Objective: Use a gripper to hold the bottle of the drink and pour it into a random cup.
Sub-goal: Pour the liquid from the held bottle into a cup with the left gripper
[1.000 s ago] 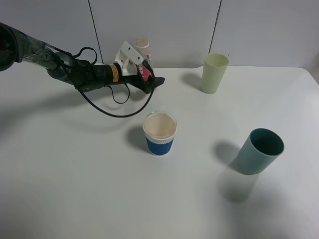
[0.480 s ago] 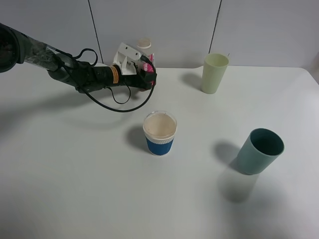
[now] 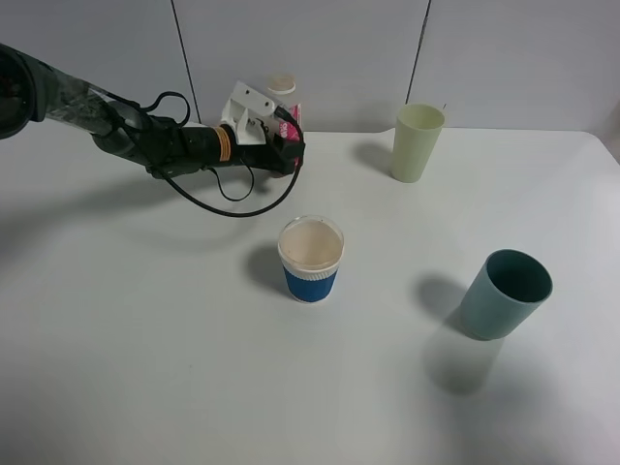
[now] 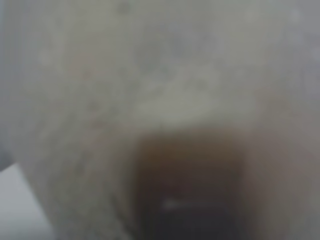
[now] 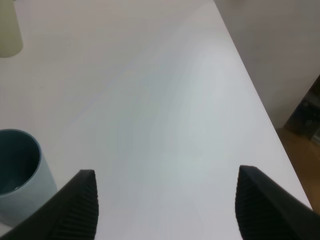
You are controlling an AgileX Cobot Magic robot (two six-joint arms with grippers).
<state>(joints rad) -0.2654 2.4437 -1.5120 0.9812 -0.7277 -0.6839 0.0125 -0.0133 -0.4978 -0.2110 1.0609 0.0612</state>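
The left gripper (image 3: 287, 145) comes in from the left side w/ its arm low and almost level over the tabletop (image 3: 145, 349). So the fingers meet the bottle (image 3: 282, 90) from the side, at the pink label, and the cap is free for pouring. The fingers are clenched on the bottle, which is upright near the far edge, left of the middle. I cannot tell if it is lifted.

The left wrist view is only a blur of pale plastic w/ a brown patch, prob. the bottle very close to the lens.

The cup (image 3: 311, 257) w/ blue sleeve stands near the centre, mouth up. It is apart from the bottle, so I judge a short carry and tilt will reach it.

The pale green cup (image 3: 417, 142) is at the far edge and the teal cup (image 3: 504, 294) is toward the right edge.

The right gripper (image 5: 167, 200) hangs near the right edge, fingers (image 5: 80, 205) spread wide, grasping nothing, out of the way.
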